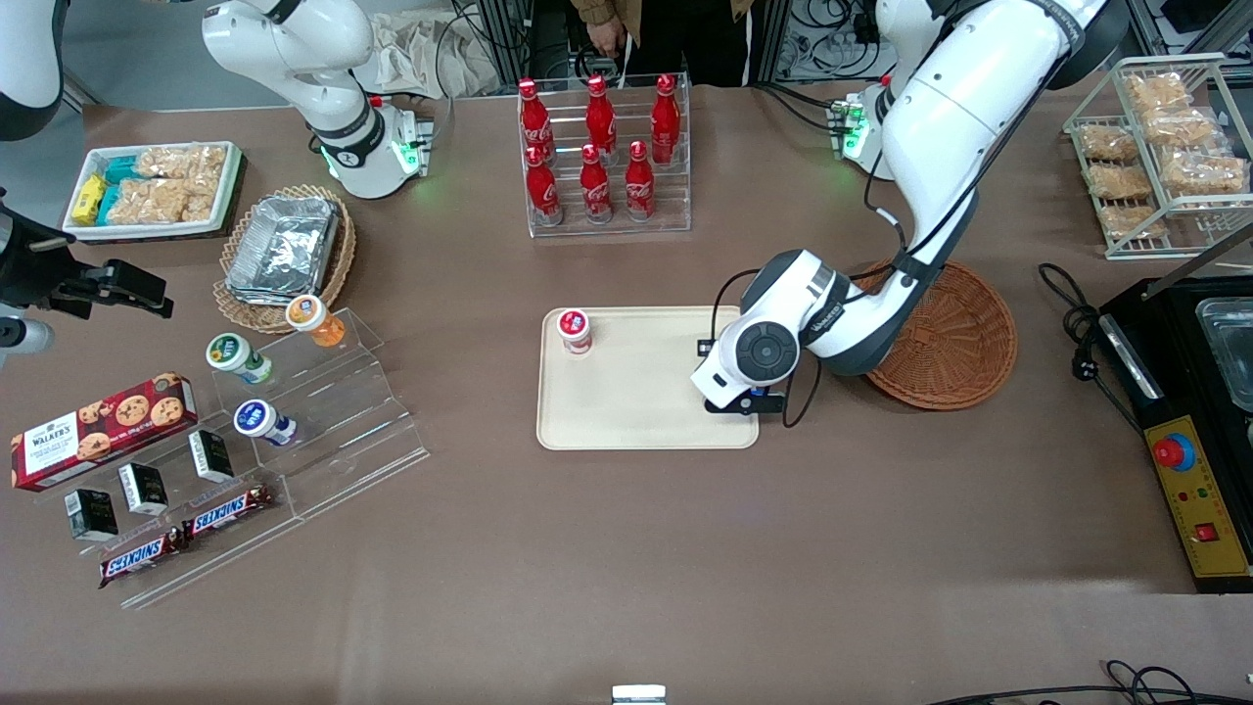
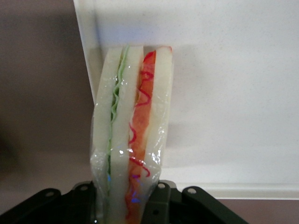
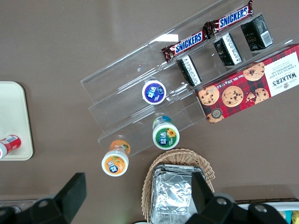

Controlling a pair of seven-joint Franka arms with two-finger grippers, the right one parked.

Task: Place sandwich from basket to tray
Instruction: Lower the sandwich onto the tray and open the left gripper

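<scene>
gripper (image 1: 746, 401) gripping sandwich (image 2: 133, 140), over tray (image 1: 636, 411) edge

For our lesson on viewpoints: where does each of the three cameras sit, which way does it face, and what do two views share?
Front view: high up, looking down on the table; both arms show, the hand over the tray edge nearest the basket.
Left wrist view: on the working arm, facing the held sandwich.
Right wrist view: on the parked arm, looking down at snacks; its own fingers show.
Shared: front and right wrist views both show the cookie box.
</scene>
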